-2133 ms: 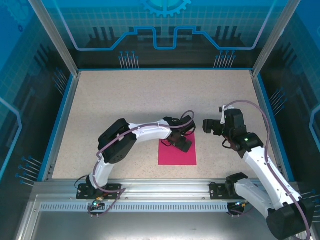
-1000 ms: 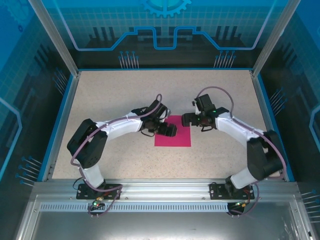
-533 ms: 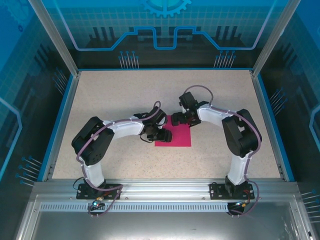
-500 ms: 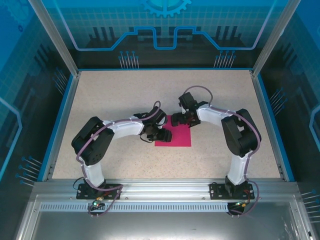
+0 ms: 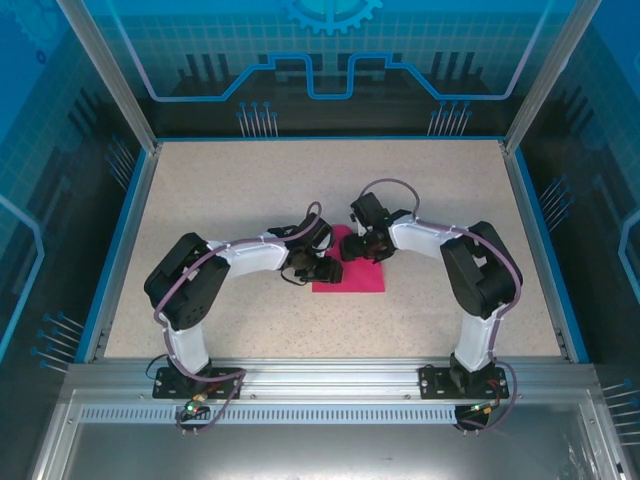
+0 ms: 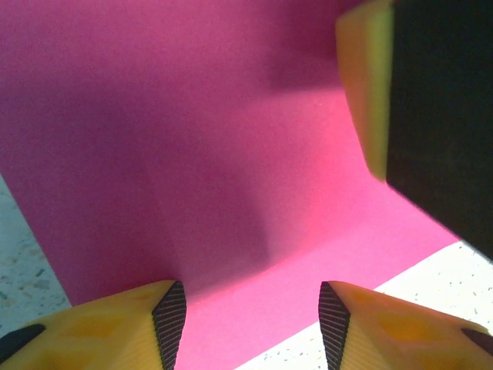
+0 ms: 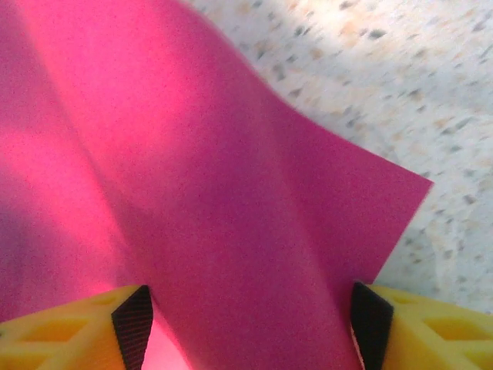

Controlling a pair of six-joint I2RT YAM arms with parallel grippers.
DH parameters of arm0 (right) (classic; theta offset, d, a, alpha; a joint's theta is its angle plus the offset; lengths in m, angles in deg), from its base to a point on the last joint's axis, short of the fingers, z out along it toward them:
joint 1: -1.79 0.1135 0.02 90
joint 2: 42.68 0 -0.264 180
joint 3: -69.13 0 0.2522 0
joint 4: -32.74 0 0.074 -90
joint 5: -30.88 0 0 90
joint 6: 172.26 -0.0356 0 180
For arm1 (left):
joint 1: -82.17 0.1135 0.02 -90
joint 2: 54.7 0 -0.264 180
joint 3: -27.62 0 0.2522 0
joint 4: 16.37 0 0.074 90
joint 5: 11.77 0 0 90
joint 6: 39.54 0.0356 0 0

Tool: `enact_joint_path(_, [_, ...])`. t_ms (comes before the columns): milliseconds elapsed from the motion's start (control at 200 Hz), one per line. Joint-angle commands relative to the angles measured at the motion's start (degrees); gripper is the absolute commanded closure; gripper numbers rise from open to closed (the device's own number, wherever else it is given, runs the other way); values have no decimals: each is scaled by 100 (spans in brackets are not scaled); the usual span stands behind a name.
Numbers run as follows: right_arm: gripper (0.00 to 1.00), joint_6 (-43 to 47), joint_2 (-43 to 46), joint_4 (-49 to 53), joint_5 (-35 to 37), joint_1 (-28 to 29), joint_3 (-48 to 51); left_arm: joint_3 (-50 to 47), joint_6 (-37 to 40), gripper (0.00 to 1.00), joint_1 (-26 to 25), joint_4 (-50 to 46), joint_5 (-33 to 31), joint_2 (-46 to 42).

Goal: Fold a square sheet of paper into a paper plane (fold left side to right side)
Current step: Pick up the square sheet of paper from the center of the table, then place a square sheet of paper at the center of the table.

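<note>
Square sheet of paper point(image 5: 362, 276): magenta, lying mid-counter point(image 5: 220, 190) and extending right of both claws.
Left claw point(image 6: 253, 316): fingers apart, over the sheet's left edge.
Right claw point(image 7: 251, 320): fingers apart, far-right corner between them, unclamped.
Left edge probably travels rightward.

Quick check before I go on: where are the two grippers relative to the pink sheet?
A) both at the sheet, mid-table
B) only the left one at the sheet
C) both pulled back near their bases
A: the top view shows the left gripper over the left part and the right gripper over the far part of the square sheet of paper.
</note>
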Motion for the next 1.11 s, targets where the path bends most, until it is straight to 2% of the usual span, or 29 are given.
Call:
enact_joint_path(0, [41,-11,250,206,-515,110,173,-278,-132,48,114,308,200,-152])
enact_joint_path(160, [58,141,554,197,-806,84,175,-570,-240,46,518,697,569,-842])
enact_joint_path(290, [68,174,885,-82,-1475,-78,345,-876,-179,42,924,965,935,-1501])
enact_joint_path(485, [70,329,1816,-364,-2492,-438,667,-1591,-87,36,1699,1608,1697,-2576])
enact_joint_path(640, [70,725,2599,-120,-3785,-905,649,-2039,39,27,2125,2095,2250,-3515])
enact_joint_path(765, [70,1049,3091,315,-4634,-1083,446,-2191,143,18,2169,2496,2606,-4039])
enact_joint_path(895, [69,1026,3421,424,-5320,-1084,241,-2284,-143,14,2163,3293,3184,-4144])
enact_joint_path(1100, [69,719,3645,236,-5602,-1021,115,-2225,-514,15,2074,4023,3628,-4067])
